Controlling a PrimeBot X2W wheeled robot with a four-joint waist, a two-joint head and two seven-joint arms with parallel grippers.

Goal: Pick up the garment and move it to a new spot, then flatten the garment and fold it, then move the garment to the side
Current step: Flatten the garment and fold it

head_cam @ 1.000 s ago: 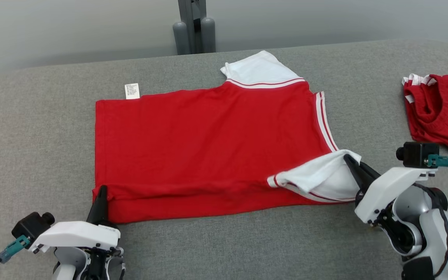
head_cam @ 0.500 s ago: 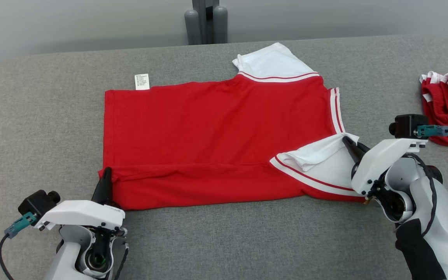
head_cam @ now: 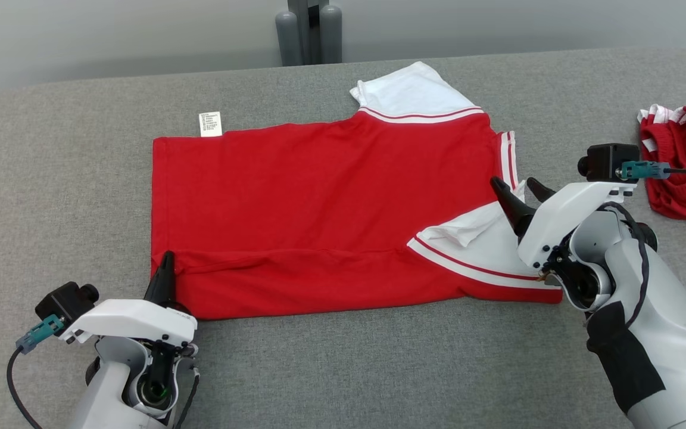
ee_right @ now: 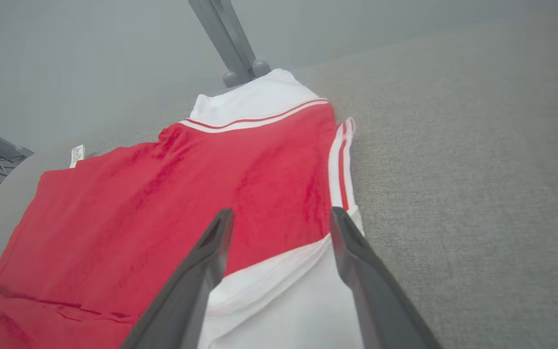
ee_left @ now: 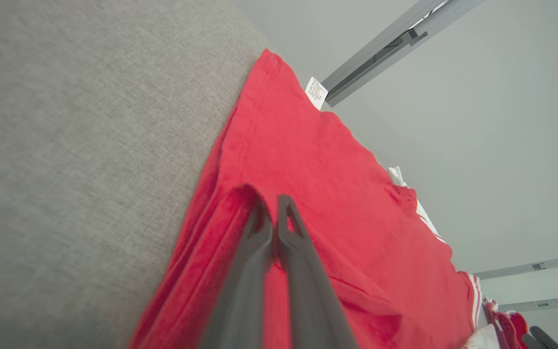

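Left gripper (head_cam: pixel 164 268) sits low at the near left, fingers pinched together on the garment (head_cam: pixel 319 190) edge — right gripper (head_cam: pixel 513 185) angled forward, fingers spread apart, gripping nothing.

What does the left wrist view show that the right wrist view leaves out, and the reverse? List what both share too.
Left wrist view, not the right: the left gripper shut on a hem fold of the red shirt, and a second red garment beyond it. Right wrist view, not the left: the right gripper standing wide open over the near white sleeve, and two rounded grey posts. Both: the red shirt, its white care label and the grey fabric surface.
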